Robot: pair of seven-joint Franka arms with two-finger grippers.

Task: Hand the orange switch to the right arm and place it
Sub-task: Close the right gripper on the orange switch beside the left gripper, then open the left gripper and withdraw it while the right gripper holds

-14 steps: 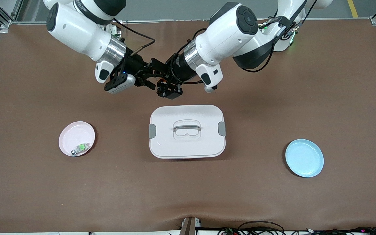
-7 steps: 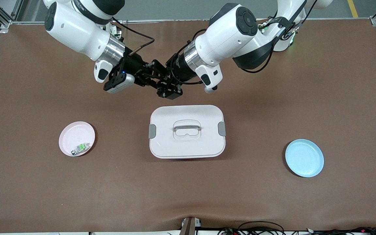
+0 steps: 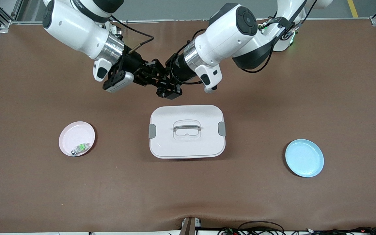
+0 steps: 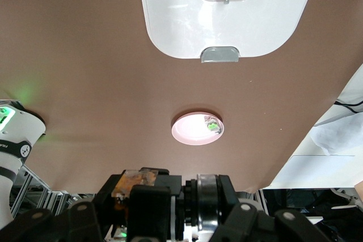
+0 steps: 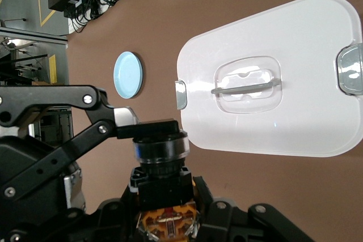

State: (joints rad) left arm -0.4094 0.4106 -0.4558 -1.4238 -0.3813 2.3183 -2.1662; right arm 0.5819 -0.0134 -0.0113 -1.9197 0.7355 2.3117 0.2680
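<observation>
The switch (image 5: 159, 165) is being held in mid-air between the two grippers, over bare bench above the edge of the white box that faces the robots' bases. It is being clamped by both sets of jaws at once: the left gripper (image 3: 162, 85) is shut on one end, and the right gripper (image 3: 152, 75) is closed down on the other, the two meeting tip to tip. In the right wrist view the switch is seen as a black barrel with a silver ring and an orange part, caught between the black fingers (image 5: 122, 118) of the left gripper. In the left wrist view (image 4: 136, 181) only a little of its orange is being shown among the black parts.

The handover step is judged to be in hand: the receiving grip appears made, while the giving grip is not yet released. For the next move, the left jaws are to be opened and the left arm drawn clear, without the switch being dragged or twisted in the right jaws. After that the switch is to be carried by the right arm to its place, probably the pink plate (image 3: 69, 137) at that arm's end of the bench, where a small green-and-silver part (image 3: 79, 148) is lying. The blue plate (image 3: 305, 163) is sitting at the left arm's end, with the box (image 3: 168, 147) between the two plates.
</observation>
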